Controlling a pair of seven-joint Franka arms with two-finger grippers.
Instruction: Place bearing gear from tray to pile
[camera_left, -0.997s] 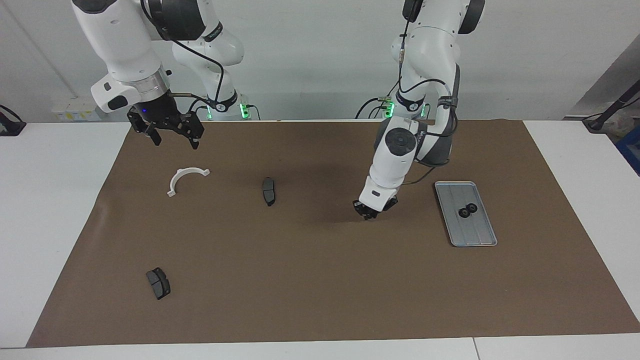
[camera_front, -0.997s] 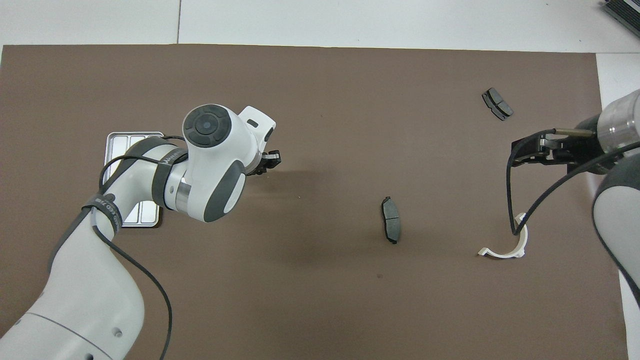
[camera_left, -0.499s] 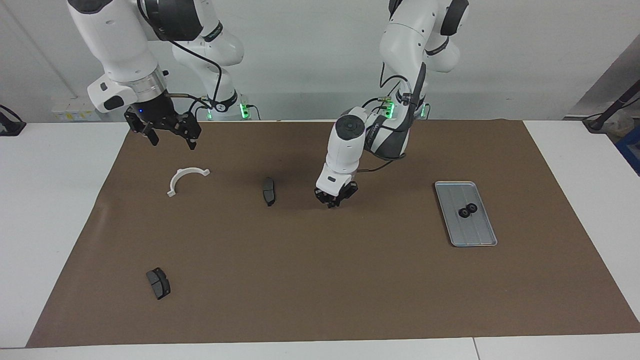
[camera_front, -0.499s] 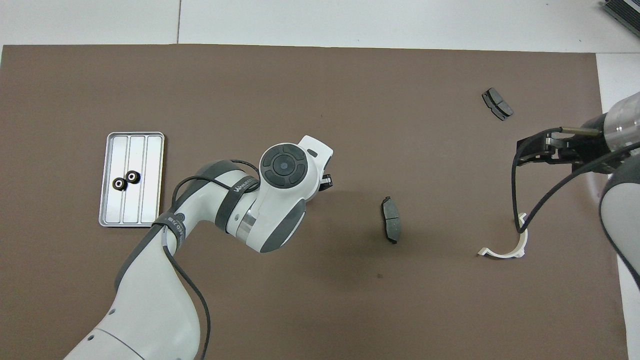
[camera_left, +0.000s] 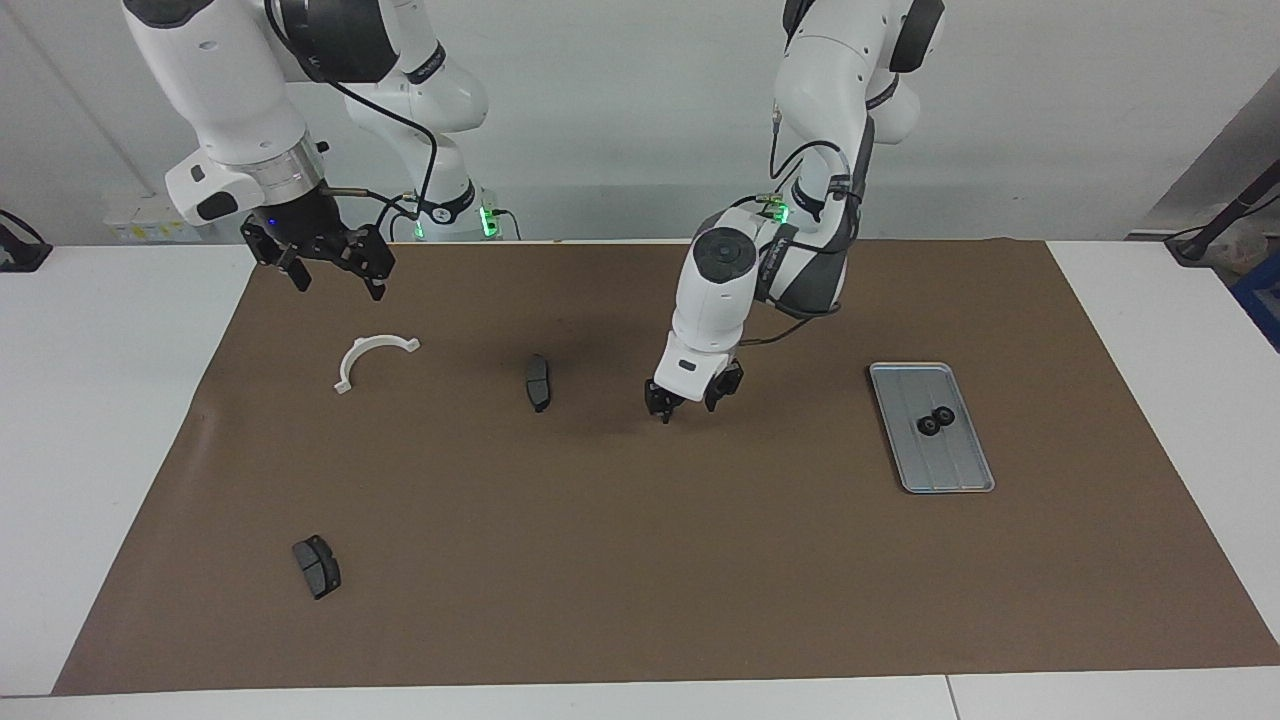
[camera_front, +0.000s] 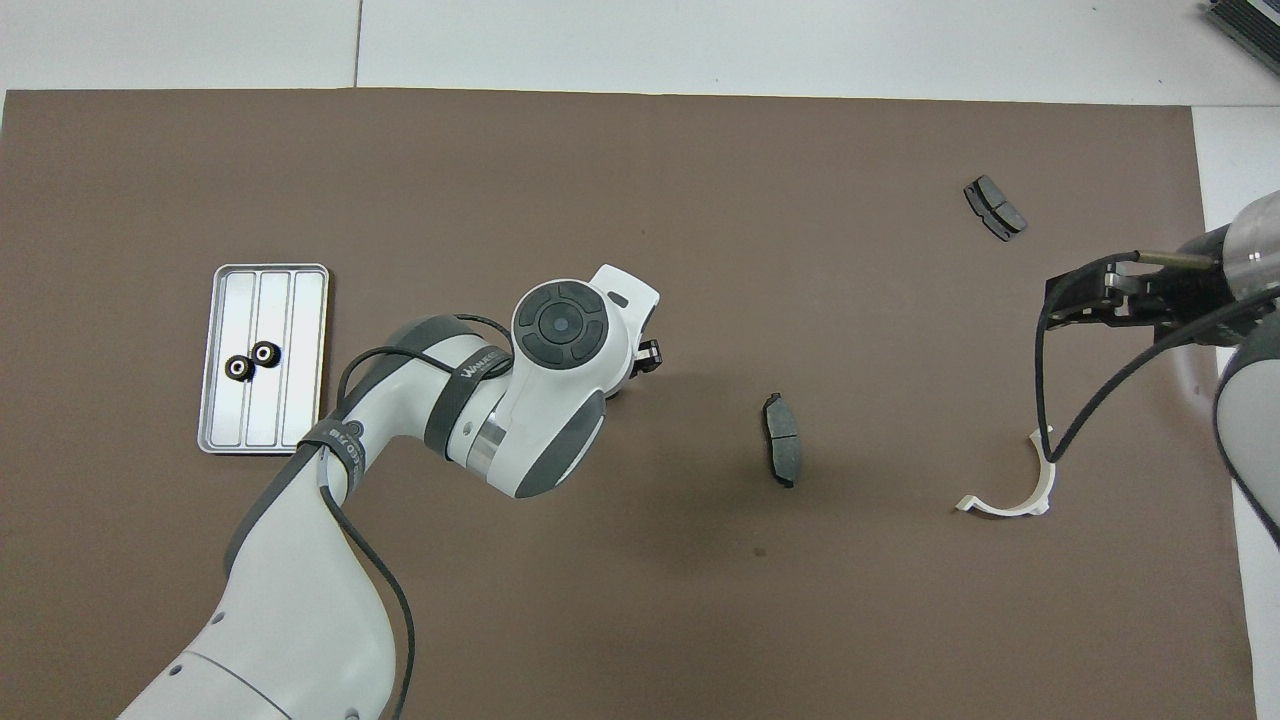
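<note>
Your left gripper (camera_left: 686, 402) hangs over bare brown paper mat (camera_left: 640, 560), fingers apart, empty; toward its own end lies the ridged silver-grey metal tray (camera_left: 955, 478) holding two small black round bearing gears (camera_left: 936, 420); the dark curved brake pad (camera_left: 538, 382) lies on the gripper's other side; your right gripper (camera_left: 328, 272) waits spread above the white semicircular plastic bracket (camera_left: 370, 357).

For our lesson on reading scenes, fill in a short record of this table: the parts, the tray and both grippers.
tray: holds two bearing gears
loose parts: white bracket, two brake pads, scattered on mat
left gripper: fingers open, empty, over mat between tray and one brake pad
right gripper: fingers open, empty, waits above mat by bracket
</note>
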